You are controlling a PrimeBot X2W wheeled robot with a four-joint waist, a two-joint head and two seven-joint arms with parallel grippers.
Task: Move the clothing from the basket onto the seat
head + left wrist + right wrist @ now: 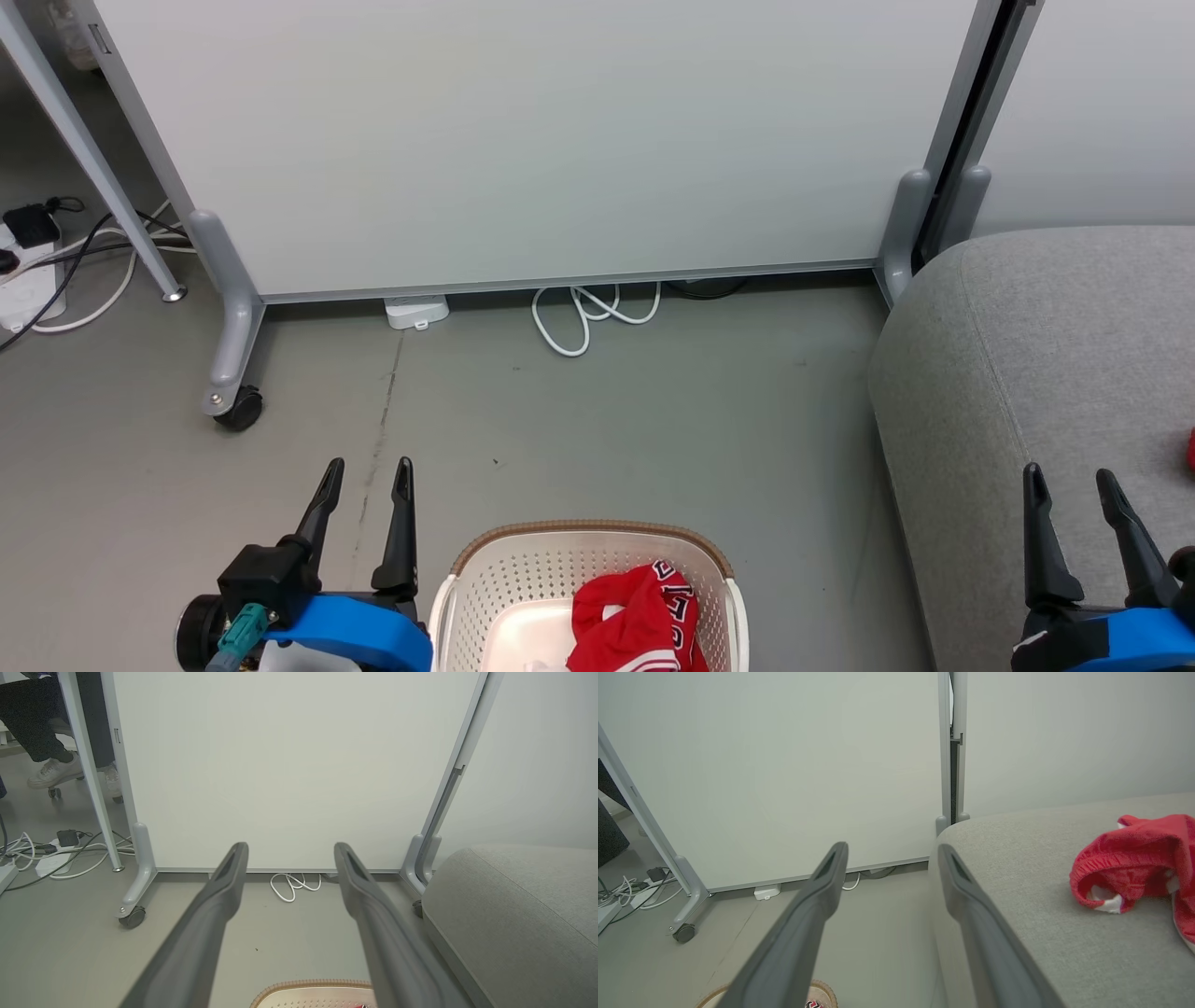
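Basket (590,535) on floor (607,420), lettered red jersey (635,621) inside, L claw (369,464) just left of basket, fingers apart, empty, R claw (1068,473) right of basket, over seat (1027,355), apart, empty, red-and-white garment (1129,868) on seat.

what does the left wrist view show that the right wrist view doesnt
Left wrist view: a person's shoes past the partition, and the open left gripper. Right wrist view: a red garment lying on the seat, and the open right gripper. Both: the seat, the basket rim, the partition.
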